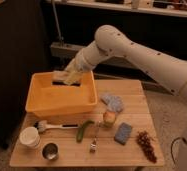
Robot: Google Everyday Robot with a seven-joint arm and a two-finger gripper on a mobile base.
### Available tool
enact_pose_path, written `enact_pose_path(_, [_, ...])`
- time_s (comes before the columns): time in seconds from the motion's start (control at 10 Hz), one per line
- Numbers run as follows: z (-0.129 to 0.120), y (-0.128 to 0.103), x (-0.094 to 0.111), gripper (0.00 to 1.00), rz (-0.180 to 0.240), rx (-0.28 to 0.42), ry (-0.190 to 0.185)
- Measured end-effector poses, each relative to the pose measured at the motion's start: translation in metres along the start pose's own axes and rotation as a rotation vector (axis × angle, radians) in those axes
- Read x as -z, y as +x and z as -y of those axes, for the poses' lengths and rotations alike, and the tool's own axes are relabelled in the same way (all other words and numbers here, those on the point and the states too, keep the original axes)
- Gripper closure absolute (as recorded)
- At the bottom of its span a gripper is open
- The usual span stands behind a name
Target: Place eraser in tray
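We see the gripper [68, 76] over the yellow tray [62, 102], jaws closed on the eraser [65, 78]; the wooden worktop [132, 150] stands on speckled floor [163, 107]; dark shelving behind.

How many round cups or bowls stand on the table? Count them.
2: a white bowl at the front-left corner, a small metal cup beside it. The hand holds the eraser over the tray.
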Motion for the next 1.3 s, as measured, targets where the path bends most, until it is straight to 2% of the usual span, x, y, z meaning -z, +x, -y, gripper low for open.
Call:
enact_pose_path(0.2, [0.015,-0.016,-0.047,1.00,0.047,0.033,-0.012])
enact_pose_path(0.3, [0.021,-0.015,-0.077,1.00,0.062,0.050,-0.026])
enact_pose_path(0.5, [0.022,0.003,-0.120,0.98,0.064,0.070,-0.057])
enact_pose_path(0.6, [0.021,0.023,-0.148,0.87,0.053,0.078,-0.083])
enact_pose_path(0.8, [0.019,0.047,-0.181,0.71,0.037,0.083,-0.111])
enact_pose_path(1.0, [0.019,0.071,-0.215,0.48,0.013,0.091,-0.134])
enact_pose_path(1.1, [0.019,0.076,-0.223,0.40,0.005,0.096,-0.136])
enact_pose_path(1.3, [0.021,0.079,-0.227,0.34,-0.019,0.112,-0.139])
